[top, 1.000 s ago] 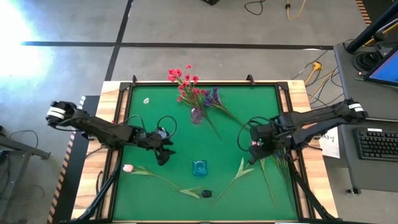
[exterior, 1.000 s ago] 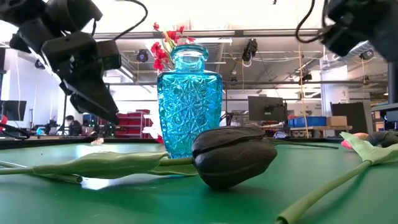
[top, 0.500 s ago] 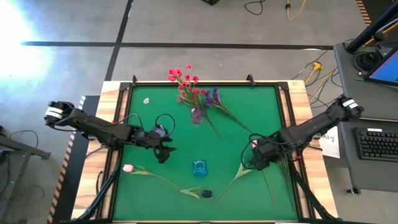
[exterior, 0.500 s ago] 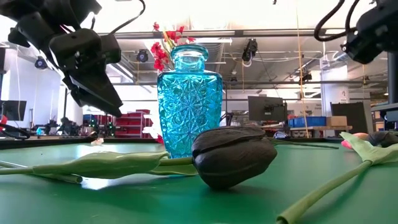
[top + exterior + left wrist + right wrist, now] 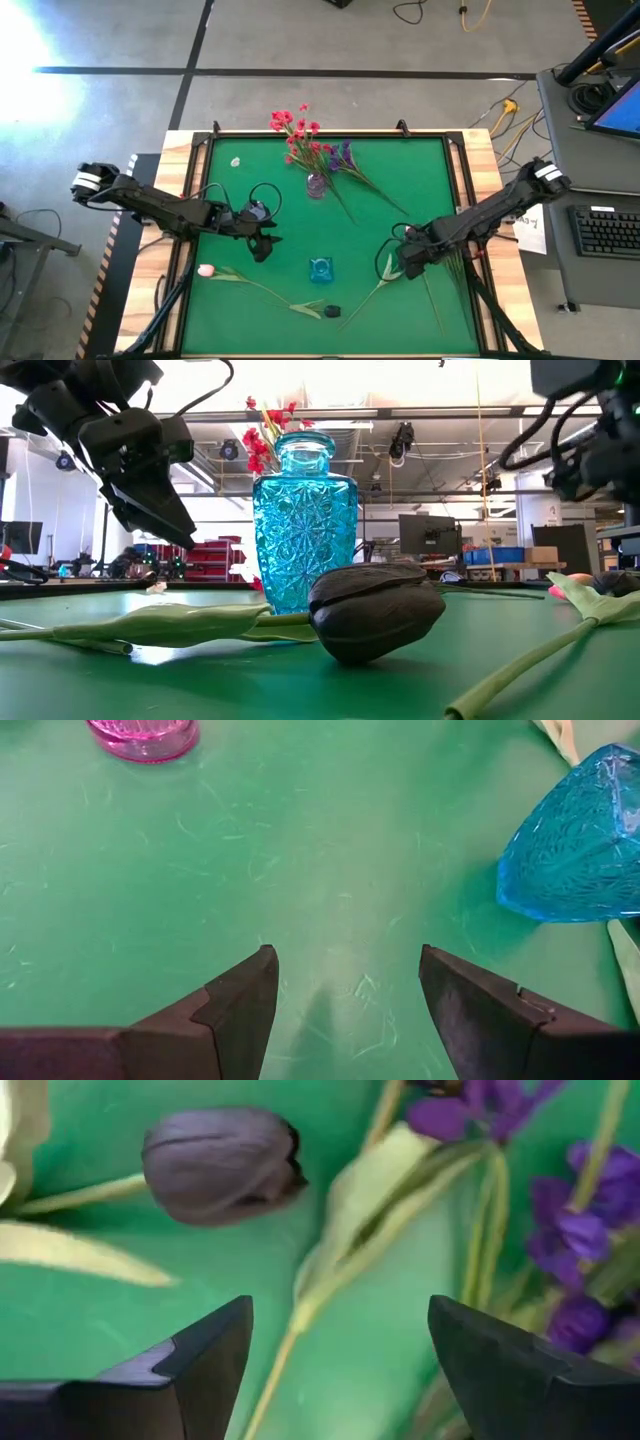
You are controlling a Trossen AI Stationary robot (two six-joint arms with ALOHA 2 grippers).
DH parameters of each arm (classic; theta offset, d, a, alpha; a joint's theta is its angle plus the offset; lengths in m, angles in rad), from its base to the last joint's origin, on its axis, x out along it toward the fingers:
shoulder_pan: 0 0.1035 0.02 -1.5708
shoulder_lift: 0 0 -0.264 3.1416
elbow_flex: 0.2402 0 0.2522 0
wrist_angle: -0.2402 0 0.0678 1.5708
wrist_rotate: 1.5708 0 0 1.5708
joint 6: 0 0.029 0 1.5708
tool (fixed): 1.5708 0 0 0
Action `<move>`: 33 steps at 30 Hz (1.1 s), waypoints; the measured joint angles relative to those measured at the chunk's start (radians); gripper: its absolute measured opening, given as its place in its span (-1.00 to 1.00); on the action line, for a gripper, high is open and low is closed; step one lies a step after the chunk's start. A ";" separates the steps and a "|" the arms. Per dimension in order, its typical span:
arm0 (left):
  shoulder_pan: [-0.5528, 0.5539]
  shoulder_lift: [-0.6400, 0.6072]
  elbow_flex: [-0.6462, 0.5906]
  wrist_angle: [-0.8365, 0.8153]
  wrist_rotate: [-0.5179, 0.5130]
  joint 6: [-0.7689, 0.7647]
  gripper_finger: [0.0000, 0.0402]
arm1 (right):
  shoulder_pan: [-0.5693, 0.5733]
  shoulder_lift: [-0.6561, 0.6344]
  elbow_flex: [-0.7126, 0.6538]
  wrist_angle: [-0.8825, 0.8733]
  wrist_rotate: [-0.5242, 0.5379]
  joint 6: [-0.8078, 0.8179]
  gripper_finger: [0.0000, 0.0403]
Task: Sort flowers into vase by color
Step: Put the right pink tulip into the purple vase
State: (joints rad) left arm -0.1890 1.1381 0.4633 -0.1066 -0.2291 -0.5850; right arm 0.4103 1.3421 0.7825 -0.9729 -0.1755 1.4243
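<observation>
While the left pincer (image 5: 262, 247) waits open near the blue vase (image 5: 320, 268), the right pincer (image 5: 404, 262) hangs open over a dark tulip (image 5: 222, 1163). A leafy green stem (image 5: 295, 1315) runs lengthwise between the fingers.

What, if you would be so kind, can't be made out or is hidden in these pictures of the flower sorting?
- Pink vase: left wrist view, cut off by the picture's edge; low view, hidden behind the blue vase.
- Purple spray: right wrist view, blurred and cut by the edge.
- Right gripper: high view, too small to tell whether it touches the stem below it.
- Small pale thing: high view, too small to identify.
</observation>
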 joint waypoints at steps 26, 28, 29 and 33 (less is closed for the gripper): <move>0.000 0.000 0.000 0.000 -0.040 0.000 0.15 | 0.002 0.132 -0.005 0.067 0.077 -0.023 -0.92; 0.000 0.000 0.000 0.000 -0.042 0.000 0.15 | 0.002 0.123 -0.005 0.054 0.079 -0.021 -0.92; 0.000 0.000 0.000 0.000 -0.042 0.000 0.15 | 0.002 0.117 -0.005 0.049 0.079 -0.020 -0.91; 0.000 0.000 0.000 0.000 -0.043 0.000 0.15 | 0.002 0.070 -0.005 0.010 0.078 -0.008 -0.91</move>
State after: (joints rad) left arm -0.1892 1.1381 0.4629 -0.1066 -0.2718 -0.5850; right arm 0.4126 1.4118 0.7773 -0.9625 -0.0971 1.4162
